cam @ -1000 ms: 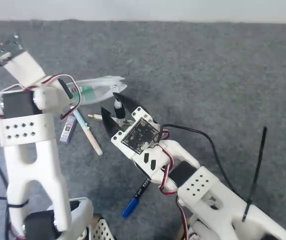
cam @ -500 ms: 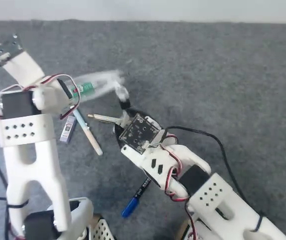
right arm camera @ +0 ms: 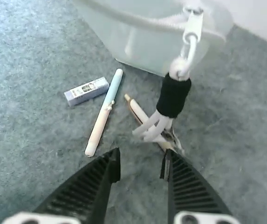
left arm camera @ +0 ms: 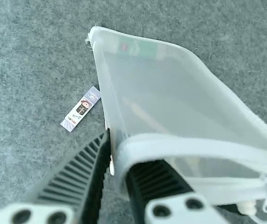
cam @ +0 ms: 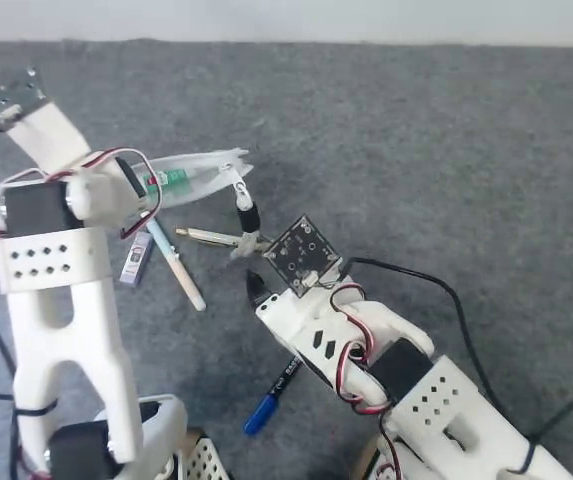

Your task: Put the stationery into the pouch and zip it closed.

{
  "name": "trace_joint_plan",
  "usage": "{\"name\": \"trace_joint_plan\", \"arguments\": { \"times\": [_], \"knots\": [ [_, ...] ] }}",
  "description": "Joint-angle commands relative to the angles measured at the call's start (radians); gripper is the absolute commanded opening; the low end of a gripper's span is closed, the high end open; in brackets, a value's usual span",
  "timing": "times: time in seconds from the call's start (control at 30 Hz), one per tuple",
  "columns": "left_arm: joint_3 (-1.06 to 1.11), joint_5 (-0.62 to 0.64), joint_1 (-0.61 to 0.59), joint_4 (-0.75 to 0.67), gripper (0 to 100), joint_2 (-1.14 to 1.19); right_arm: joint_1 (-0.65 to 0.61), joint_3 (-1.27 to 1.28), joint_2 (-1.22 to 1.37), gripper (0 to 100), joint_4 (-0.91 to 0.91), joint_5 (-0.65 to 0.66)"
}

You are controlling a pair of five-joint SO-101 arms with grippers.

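Your translucent pouch [left arm camera: 170, 107] hangs over the grey carpet [cam: 446, 150], its rim pinched in your left gripper [left arm camera: 117, 168]. Its black zipper tassel [right arm camera: 174, 95] trails just ahead of your right gripper [right arm camera: 141, 163], jaws apart and empty. A pastel pen [right arm camera: 104, 112], a gold pen [right arm camera: 138, 109] and a small box [right arm camera: 86, 90] lie beside the pouch.

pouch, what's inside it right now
Through the translucent wall of the pouch, a green-labelled item shows, plus a faint slim stick-like shape. The frosted wall blurs what they are, and the left arm covers one end of the pouch in the high view.
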Motion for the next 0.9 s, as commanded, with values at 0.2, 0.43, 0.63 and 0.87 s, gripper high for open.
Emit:
{"name": "trace_joint_plan", "arguments": {
  "times": [0.2,0.43,0.63,0.87],
  "knots": [
    [-0.007,0.011,-0.006,-0.021,1,-0.008,0.002,-0.069,-0.048,14.1,0.048,-0.164],
    [-0.007,0.011,-0.006,-0.018,1,-0.008,0.03,-0.051,-0.039,14.0,0.096,-0.276],
    [-0.007,0.011,-0.006,-0.02,1,-0.008,0.079,-0.063,-0.038,14.1,0.237,-0.382],
    [-0.007,0.011,-0.006,-0.02,1,-0.008,0.079,-0.101,-0.035,13.9,0.378,-0.497]
  ]
}}
